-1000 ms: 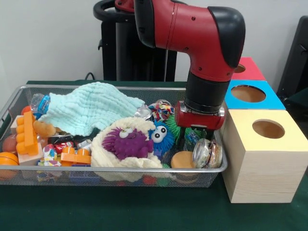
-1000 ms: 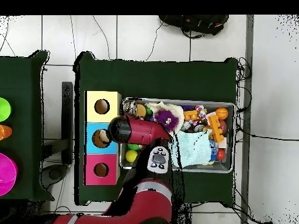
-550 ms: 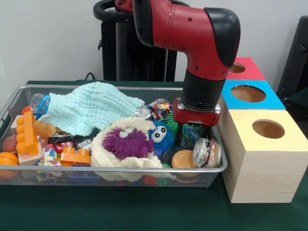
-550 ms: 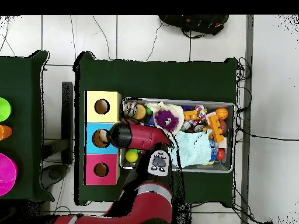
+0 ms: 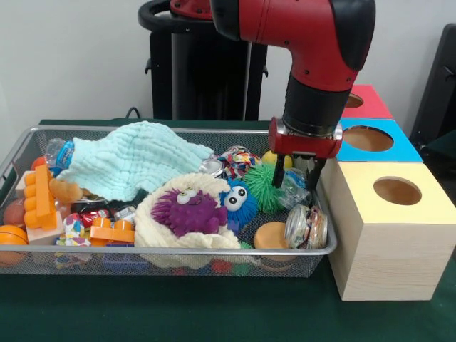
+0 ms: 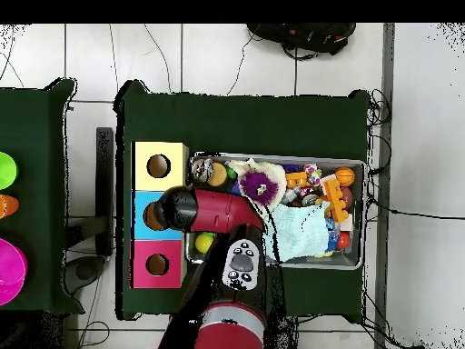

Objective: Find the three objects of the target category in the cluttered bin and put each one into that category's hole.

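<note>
One crumpled clear plastic bottle (image 5: pixel 293 187) sits beside the open, empty gripper (image 5: pixel 303 179), low at the wire bin's (image 5: pixel 178 251) box-side end. Nothing is being carried; later, a swing over the blue box's hole (image 5: pixel 367 138), probably.

Brightness: front view was evenly and fairly brightly lit; overhead view was bright on the pale floor.
Source: diffuse, from above; no lamp showed.
Shadows: soft, under the wire bin (image 5: pixel 21 153) rim and beneath the arm (image 5: pixel 313 64).
Glare: sheen on the arm's red shell.
Focus: front view slightly soft throughout; small toys blurred.
</note>
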You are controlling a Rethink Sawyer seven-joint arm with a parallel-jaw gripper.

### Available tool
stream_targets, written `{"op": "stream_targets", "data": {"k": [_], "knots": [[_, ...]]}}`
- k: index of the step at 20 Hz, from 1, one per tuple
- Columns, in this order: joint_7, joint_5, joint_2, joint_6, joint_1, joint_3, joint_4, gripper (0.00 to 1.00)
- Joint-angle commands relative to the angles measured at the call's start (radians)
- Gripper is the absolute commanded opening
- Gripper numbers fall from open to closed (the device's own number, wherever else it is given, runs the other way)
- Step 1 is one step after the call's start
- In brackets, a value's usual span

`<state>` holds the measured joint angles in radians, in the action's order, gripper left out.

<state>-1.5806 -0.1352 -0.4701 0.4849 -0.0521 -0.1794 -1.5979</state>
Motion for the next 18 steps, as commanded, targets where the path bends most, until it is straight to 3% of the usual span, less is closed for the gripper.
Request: {"op": "stream_targets", "data": {"k": [1, 5, 9, 15, 18], "knots": [[-0.177, -0.024, -0.074, 0.17, 0.013, 0.033, -0.068, 1.0], [-0.149, -0.008, 0.07, 0.106, 0.051, 0.065, 0.032, 1.0], [-0.124, 0.009, 0.119, 0.131, 0.056, 0.057, 0.122, 1.0], [-0.165, 0.019, 0.154, -0.041, 0.044, 0.04, 0.119, 1.0], [-0.167, 0.015, 0.185, -0.081, 0.051, 0.046, 0.144, 1.0]]}}
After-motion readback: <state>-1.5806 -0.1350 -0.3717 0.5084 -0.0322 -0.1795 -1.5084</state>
